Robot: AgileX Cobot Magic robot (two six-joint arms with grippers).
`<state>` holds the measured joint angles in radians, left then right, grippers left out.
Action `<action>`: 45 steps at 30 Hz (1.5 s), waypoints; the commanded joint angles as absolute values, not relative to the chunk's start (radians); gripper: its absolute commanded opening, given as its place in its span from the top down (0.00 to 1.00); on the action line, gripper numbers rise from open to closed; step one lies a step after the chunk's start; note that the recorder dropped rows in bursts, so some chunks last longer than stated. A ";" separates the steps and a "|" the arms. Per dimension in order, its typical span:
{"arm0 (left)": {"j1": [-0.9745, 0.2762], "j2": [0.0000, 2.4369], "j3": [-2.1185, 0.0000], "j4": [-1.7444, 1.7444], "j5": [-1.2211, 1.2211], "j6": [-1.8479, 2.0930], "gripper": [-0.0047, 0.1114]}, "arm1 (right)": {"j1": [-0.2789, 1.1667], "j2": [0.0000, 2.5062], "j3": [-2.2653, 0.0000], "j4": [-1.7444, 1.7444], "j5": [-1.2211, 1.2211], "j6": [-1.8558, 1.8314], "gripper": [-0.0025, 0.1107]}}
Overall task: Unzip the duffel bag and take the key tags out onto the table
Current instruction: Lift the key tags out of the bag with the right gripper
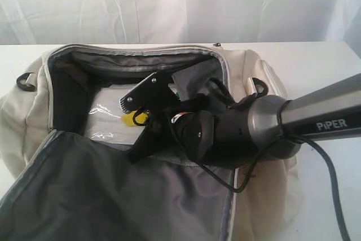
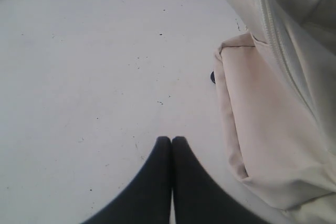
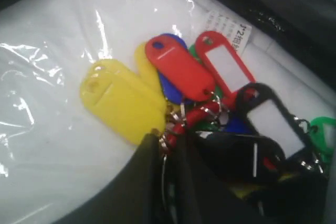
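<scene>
The cream duffel bag [image 1: 259, 83] lies unzipped on the white table [image 1: 321, 66], its grey flap [image 1: 113, 196] folded toward the front. My right gripper [image 1: 137, 118] reaches into the opening and is shut on the key tags [image 1: 135, 118]. In the right wrist view the bunch of key tags [image 3: 173, 72] shows yellow, red, blue, green and black tags on metal rings, with the rings pinched between the right gripper [image 3: 168, 140] fingers. My left gripper [image 2: 171, 141] is shut on nothing, over bare table [image 2: 94, 66] beside the bag's side [image 2: 268, 129].
A white plastic-wrapped pack [image 1: 110, 117] lies in the bag under the tags, also seen as the wrapped pack [image 3: 47, 51] with a printed paper label [image 3: 226, 27]. Dark D-rings [image 1: 23, 81] sit at the bag's ends. A cable [image 1: 333, 184] trails from the right arm.
</scene>
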<state>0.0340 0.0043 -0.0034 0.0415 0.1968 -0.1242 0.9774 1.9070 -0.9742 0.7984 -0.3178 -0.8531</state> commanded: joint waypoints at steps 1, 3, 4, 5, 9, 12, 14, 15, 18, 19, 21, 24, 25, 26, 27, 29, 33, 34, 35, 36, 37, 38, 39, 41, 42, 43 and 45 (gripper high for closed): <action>0.037 0.000 0.000 0.031 0.193 -0.131 0.96 | 0.976 1.889 -0.988 0.813 -0.312 -0.848 0.98; 0.037 0.000 0.000 0.031 0.193 -0.131 0.96 | 0.976 1.869 -1.006 0.813 -0.315 -0.848 0.98; 0.037 0.000 0.000 0.031 0.193 -0.131 0.96 | 0.976 1.860 -1.013 0.813 -0.315 -0.848 0.98; 0.037 0.000 0.000 0.031 0.193 -0.131 0.96 | 0.976 1.848 -1.023 0.813 -0.315 -0.848 0.98; 0.037 0.000 0.000 0.031 0.193 -0.131 0.96 | 0.976 1.780 -1.048 0.813 -0.346 -0.848 0.98; 0.037 0.000 0.000 0.031 0.193 -0.131 0.96 | 0.976 1.716 -1.048 0.813 -0.362 -0.848 0.98; 0.037 0.000 0.000 0.031 0.193 -0.131 0.96 | 0.976 1.686 -1.048 0.813 -0.360 -0.848 0.98; 0.037 0.000 0.000 0.031 0.193 -0.131 0.96 | 0.976 1.669 -1.048 0.813 -0.358 -0.848 0.98; 0.037 0.000 0.000 0.031 0.193 -0.131 0.96 | 0.976 1.570 -1.046 0.813 -0.350 -0.852 0.98; 0.037 0.000 0.000 0.031 0.193 -0.131 0.96 | 0.976 1.532 -1.046 0.813 -0.334 -0.855 0.98; 0.037 0.000 0.000 0.031 0.193 -0.131 0.96 | 0.976 1.453 -1.046 0.813 -0.276 -0.860 0.98; 0.037 0.000 0.000 0.031 0.193 -0.131 0.96 | 0.976 1.345 -1.045 0.813 -0.224 -0.943 0.98; 0.037 0.000 0.000 0.031 0.193 -0.131 0.96 | 0.976 1.303 -1.045 0.813 -0.224 -0.973 0.98; 0.037 0.000 0.000 0.031 0.193 -0.131 0.96 | 0.976 1.270 -1.045 0.814 -0.220 -0.996 0.98; 0.037 0.000 0.000 0.031 0.193 -0.131 0.96 | 0.976 1.235 -1.045 0.814 -0.198 -1.021 0.98; 0.037 0.000 0.000 0.031 0.193 -0.131 0.96 | 0.976 1.194 -1.040 0.814 -0.170 -1.052 0.98; 0.037 0.000 0.000 0.031 0.193 -0.131 0.96 | 0.974 1.130 -1.011 0.814 -0.164 -1.103 0.98; 0.037 0.000 0.000 0.031 0.193 -0.131 0.96 | 0.964 1.112 -0.999 0.814 -0.164 -1.106 0.98; 0.037 0.000 0.000 0.031 0.193 -0.131 0.96 | 0.952 1.096 -0.987 0.814 -0.162 -1.106 0.98; 0.037 0.000 0.000 0.031 0.193 -0.131 0.96 | 0.937 1.082 -0.974 0.820 -0.160 -1.106 0.98; 0.037 0.000 0.000 0.031 0.193 -0.131 0.96 | 0.920 1.065 -0.960 0.833 -0.160 -1.106 0.98; 0.037 0.000 0.000 0.031 0.193 -0.131 0.96 | 0.901 1.047 -0.944 0.850 -0.160 -1.106 0.98; 0.037 0.000 0.000 0.031 0.193 -0.131 0.96 | 0.885 1.029 -0.930 0.860 -0.158 -1.108 0.98; 0.037 0.000 0.000 0.031 0.193 -0.131 0.96 | 0.848 0.995 -0.892 0.865 -0.152 -1.129 0.98; 0.037 0.000 0.000 0.031 0.193 -0.131 0.96 | 0.834 0.982 -0.877 0.865 -0.147 -1.131 0.98; 0.037 0.000 0.000 0.033 0.193 -0.131 0.96 | 0.816 0.963 -0.855 0.865 -0.140 -1.131 0.98; 0.037 0.000 0.000 0.033 0.193 -0.131 0.96 | 0.790 0.941 -0.822 0.865 -0.134 -1.129 0.98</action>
<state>0.0340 0.0043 -0.0034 0.0415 0.1968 -0.1242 0.8317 0.9798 -0.8660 0.8598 -0.1421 -1.1160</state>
